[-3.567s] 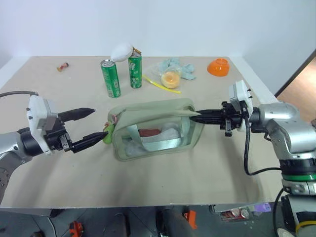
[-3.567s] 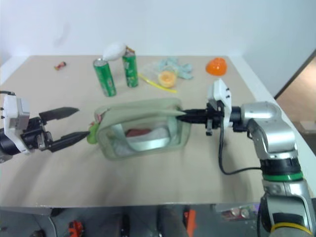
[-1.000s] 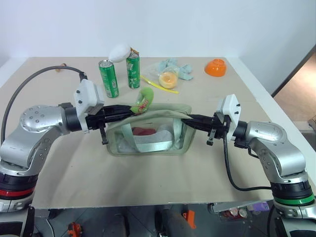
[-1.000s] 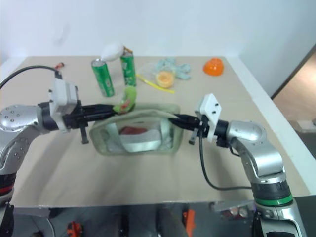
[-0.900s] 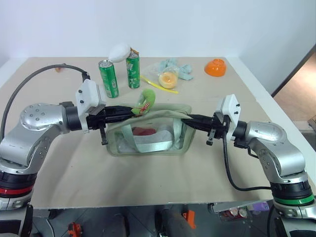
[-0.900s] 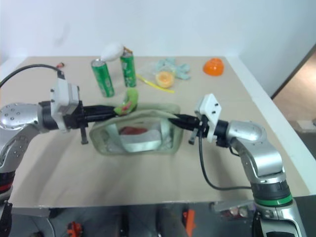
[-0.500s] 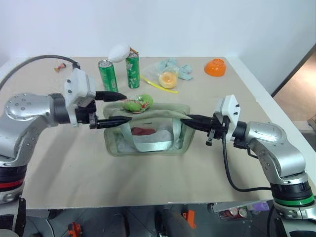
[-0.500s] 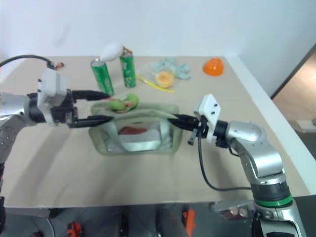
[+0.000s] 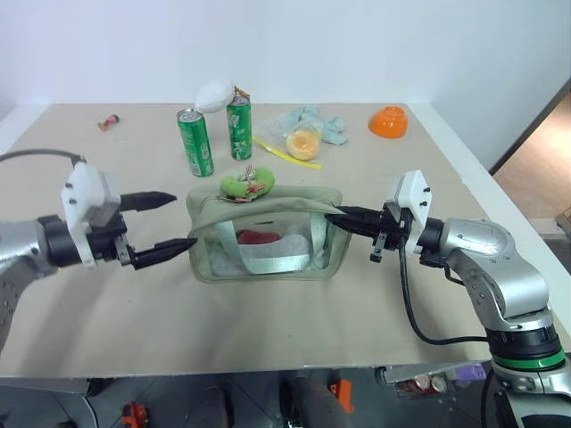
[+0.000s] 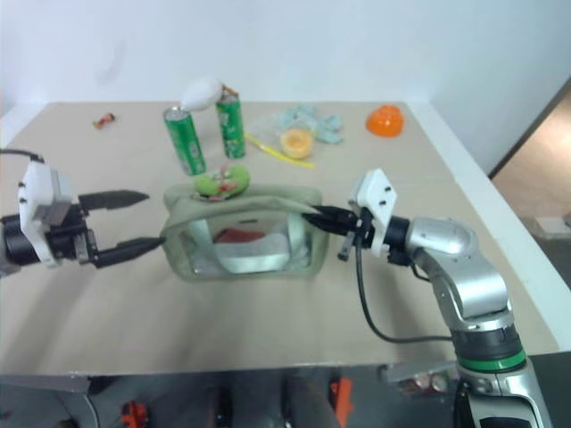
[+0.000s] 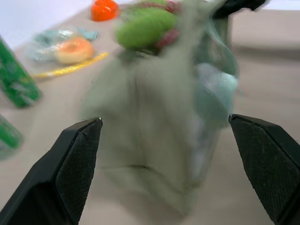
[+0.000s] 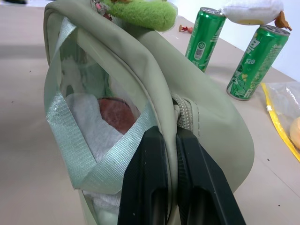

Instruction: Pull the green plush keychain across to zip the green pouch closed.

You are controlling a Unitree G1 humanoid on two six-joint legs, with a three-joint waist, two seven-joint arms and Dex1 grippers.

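Nearest me, my left gripper [image 9: 165, 225] hangs just off the left end of the green pouch [image 9: 266, 234], its two black fingers spread wide with nothing between them; one lower fingertip sits close to the pouch's end wall, though I can't tell if it touches. On the other side my right gripper [image 9: 342, 218] is clenched on the fabric at the pouch's right end, by the zipper's end in the wrist view, and I judge that grip is there to anchor the bag against a pull along the zip. The green plush keychain [image 9: 247, 183] lies free on top of the pouch, toward its left-middle, so I reckon the zip run isn't finished. Behind stand two green soda cans [image 9: 198, 143], a bagged orange-yellow item [image 9: 307, 142] and an orange bowl [image 9: 393, 121].
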